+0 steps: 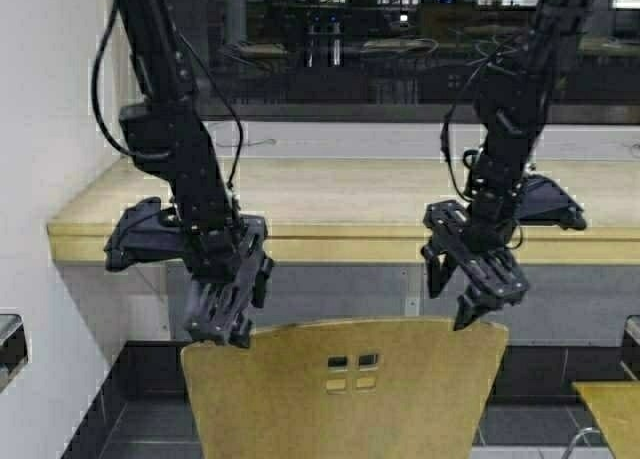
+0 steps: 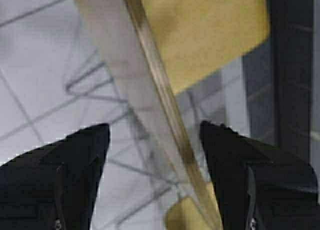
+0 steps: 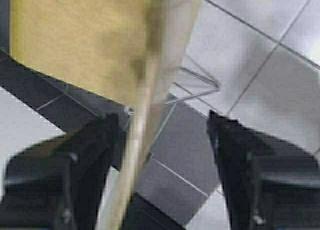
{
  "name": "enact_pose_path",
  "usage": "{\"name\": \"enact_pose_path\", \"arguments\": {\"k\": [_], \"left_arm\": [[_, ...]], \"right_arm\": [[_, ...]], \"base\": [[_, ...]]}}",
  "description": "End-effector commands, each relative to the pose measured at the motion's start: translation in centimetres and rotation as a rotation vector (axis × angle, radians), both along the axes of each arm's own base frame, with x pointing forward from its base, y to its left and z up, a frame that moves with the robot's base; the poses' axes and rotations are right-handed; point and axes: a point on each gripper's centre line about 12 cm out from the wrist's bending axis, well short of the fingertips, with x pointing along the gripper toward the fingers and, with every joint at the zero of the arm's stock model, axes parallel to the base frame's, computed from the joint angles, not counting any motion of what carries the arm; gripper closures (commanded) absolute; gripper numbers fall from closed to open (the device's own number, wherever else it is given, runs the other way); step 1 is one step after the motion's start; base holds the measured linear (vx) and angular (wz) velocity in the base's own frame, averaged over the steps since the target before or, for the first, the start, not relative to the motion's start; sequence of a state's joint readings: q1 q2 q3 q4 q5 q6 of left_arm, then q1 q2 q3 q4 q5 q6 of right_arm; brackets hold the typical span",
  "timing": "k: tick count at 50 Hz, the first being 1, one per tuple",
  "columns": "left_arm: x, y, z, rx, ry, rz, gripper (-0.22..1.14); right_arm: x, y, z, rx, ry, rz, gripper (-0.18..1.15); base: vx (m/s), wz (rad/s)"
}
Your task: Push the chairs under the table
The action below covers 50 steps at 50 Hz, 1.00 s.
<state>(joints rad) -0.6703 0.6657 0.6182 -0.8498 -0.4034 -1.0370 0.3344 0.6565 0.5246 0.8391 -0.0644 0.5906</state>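
Observation:
One tan-yellow chair [image 1: 345, 399] stands in front of the table [image 1: 340, 245], its curved back with four small cut-outs facing me at the bottom of the high view. My left gripper [image 1: 225, 324] is open at the back's top left corner. The left wrist view shows my left gripper [image 2: 155, 126] straddling the back's thin top edge [image 2: 167, 115], above the seat [image 2: 200, 34]. At the top right corner, my right gripper [image 1: 472, 301] is open too. In the right wrist view my right gripper [image 3: 162, 117] has that edge [image 3: 142, 125] close to one finger.
A white wall [image 1: 50, 99] closes the left side, right by the table's end. Part of a second tan chair [image 1: 612, 409] shows at the bottom right. Dark windows run behind the table. Grey tiled floor [image 3: 260, 64] and chrome chair legs [image 3: 200, 89] lie below.

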Motion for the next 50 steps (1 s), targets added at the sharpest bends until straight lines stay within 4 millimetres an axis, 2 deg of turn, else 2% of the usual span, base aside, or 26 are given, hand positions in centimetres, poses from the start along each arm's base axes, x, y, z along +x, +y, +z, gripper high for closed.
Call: {"name": "enact_pose_path", "arguments": {"k": [1, 10, 28, 35, 42, 50], "left_arm": [[2.2, 0.1, -0.1, -0.02, -0.036, 0.039, 0.02], [4.1, -0.4, -1.1, -0.033, -0.053, 0.055, 0.02], [5.3, -0.7, -5.1, -0.015, -0.032, 0.063, 0.02], [5.5, -0.8, -5.8, -0.014, -0.029, 0.066, 0.05], [6.1, -0.3, -6.0, -0.017, -0.033, 0.083, 0.25], [6.7, 0.2, -6.1, -0.021, -0.031, 0.1, 0.58]], "right_arm": [[1.6, 0.2, 0.1, 0.007, -0.036, -0.005, 0.08], [2.8, 0.2, -1.6, 0.007, -0.028, -0.013, 0.08], [3.9, 0.7, -5.3, 0.007, 0.004, -0.009, 0.08], [3.9, 0.9, -6.3, 0.013, 0.028, 0.0, 0.09], [3.8, 0.9, -6.8, 0.008, 0.035, 0.006, 0.15], [4.1, 1.0, -6.8, 0.002, 0.028, 0.027, 0.47]], "base": [[0.0, 0.0], [0.0, 0.0], [0.0, 0.0], [0.0, 0.0], [0.0, 0.0], [0.0, 0.0]]}}
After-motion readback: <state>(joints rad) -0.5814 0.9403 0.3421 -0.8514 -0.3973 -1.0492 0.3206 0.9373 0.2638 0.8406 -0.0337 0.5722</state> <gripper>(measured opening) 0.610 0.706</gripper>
